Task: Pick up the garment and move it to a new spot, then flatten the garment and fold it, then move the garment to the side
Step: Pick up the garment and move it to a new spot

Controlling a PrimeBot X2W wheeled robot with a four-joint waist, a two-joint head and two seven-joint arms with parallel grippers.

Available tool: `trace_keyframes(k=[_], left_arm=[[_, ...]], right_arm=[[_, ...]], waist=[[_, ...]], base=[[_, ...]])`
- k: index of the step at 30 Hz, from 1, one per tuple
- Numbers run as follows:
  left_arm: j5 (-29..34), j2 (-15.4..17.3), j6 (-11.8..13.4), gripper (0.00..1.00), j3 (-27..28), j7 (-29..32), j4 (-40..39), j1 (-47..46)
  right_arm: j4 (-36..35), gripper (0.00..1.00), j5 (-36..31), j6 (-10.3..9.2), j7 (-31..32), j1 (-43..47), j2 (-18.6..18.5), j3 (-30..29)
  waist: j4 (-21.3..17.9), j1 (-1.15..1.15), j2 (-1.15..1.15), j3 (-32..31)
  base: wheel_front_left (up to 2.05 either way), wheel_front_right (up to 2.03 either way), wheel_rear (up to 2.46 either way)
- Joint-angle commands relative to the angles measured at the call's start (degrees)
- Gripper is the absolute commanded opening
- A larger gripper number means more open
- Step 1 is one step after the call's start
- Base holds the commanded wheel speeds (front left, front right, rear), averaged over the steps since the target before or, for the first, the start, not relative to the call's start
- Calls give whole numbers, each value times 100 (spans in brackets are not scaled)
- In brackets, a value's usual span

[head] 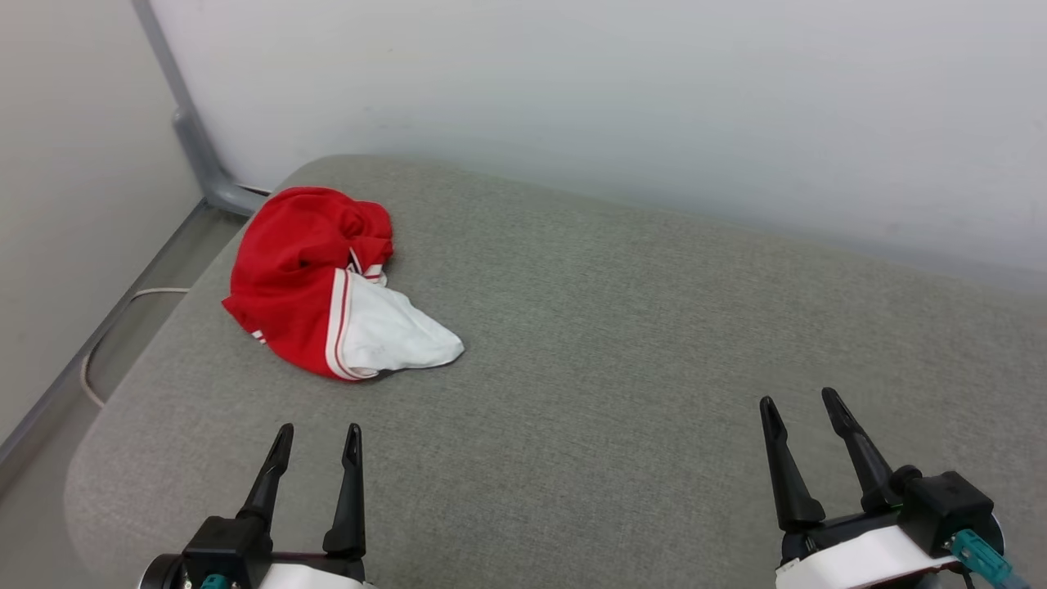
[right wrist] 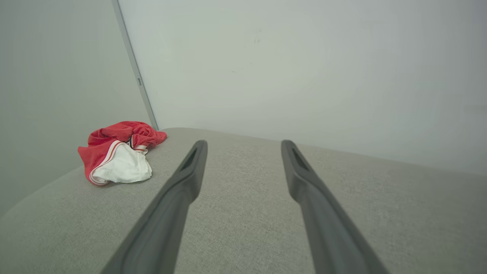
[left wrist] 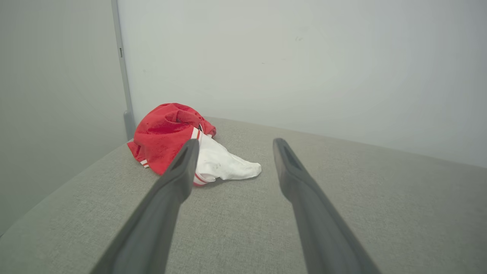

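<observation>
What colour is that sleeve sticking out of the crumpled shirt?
White, with red-and-white striped trim where the sleeve meets the red shirt; clearest in the head view.

The shirt (head: pixel 311 270) lay bunched, most of its cloth folded under itself, and a dark scrap among its folds was too small to tell. In the left wrist view one finger (left wrist: pixel 182 167) of the left pincer (head: pixel 319 429) covered part of the shirt's striped trim. Left of the shirt, a cable (head: pixel 159 290) vanished behind the desk (head: pixel 613 368). Nearer than the shirt, the head view's bottom edge cut off the base of the left pincer and of the right pincer (head: pixel 798 397).
</observation>
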Motion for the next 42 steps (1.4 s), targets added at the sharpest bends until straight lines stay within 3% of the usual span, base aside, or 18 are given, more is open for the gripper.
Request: trace_keyframes(k=[1, 8, 17, 27, 33, 37, 42], left_arm=[[39, -3, -17, 100, 7, -14, -14, 70], [74, -3, -63, 100, 10, -14, 17, 112], [95, -3, -118, 100, 65, -14, 55, 111], [-68, -2, -8, 100, 381, -14, 2, 0], [-27, 27, -180, 100, 679, -14, 353, -633], [-356, 522, -310, 100, 693, 146, 1225, -1600], [-1109, 1319, -353, 100, 426, 1750, 2101, -2960]], right_arm=[[8, 100, 15, -4, -13, 87, 11, 11], [22, 100, 45, -4, -13, 51, 11, 64], [54, 100, 74, -4, -13, 57, 11, 142], [-59, 100, -67, -4, -13, -54, 11, 141], [-270, 100, -398, -3, -13, -220, 11, 76], [-427, 100, -600, -4, -13, -353, 11, 46], [-663, 100, -842, -4, -13, -592, -34, 40]], waist=[[246, 0, 0, -23], [588, 0, 0, -13], [713, 0, 0, -46], [433, 0, 0, 162], [147, 0, 0, 757], [2, 0, 0, 1206], [-188, 0, 0, 1772]], base=[[0, 0, 0], [0, 0, 0], [0, 0, 0], [0, 0, 0], [0, 0, 0], [0, 0, 0], [0, 0, 0]])
